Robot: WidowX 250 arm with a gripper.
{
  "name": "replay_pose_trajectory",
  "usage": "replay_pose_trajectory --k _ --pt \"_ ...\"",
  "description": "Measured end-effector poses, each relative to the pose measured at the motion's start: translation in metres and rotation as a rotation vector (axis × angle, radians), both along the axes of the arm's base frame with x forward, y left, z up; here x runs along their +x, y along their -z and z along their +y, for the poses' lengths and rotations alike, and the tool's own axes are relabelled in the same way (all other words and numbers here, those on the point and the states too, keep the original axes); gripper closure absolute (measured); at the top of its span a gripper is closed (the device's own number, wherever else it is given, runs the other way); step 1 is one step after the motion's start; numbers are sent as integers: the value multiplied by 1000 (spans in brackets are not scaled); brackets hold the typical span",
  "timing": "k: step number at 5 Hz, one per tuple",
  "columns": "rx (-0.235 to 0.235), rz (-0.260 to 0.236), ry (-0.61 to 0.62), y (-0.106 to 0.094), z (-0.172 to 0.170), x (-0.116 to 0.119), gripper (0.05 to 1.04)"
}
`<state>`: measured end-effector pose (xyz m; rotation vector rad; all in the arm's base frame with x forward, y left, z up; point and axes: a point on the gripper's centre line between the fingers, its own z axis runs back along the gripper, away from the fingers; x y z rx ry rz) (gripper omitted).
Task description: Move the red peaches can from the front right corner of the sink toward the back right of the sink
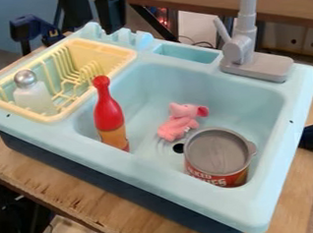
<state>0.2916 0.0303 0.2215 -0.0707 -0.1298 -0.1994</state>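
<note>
So my jaws are spread and hang at the top left, pointing down by the sink's back edge, nearest the yellow rack. A clear bottle leans in there. In the basin, the can has pale block letters on its red label, the pink toy lies right beside it, and the red bottle is over on the left.
</note>
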Motion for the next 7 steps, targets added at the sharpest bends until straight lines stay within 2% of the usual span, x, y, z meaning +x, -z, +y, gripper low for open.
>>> replay_pose_trajectory --k 1,2,3,6,7 --pt "-5 30 0 9 0 0 83" --pt "-29 49 45 20 -22 -2 83" --pt "-42 29 125 19 -52 -8 83" --pt "-139 117 207 50 -103 -35 83" --pt "-149 174 229 59 -118 -44 83"
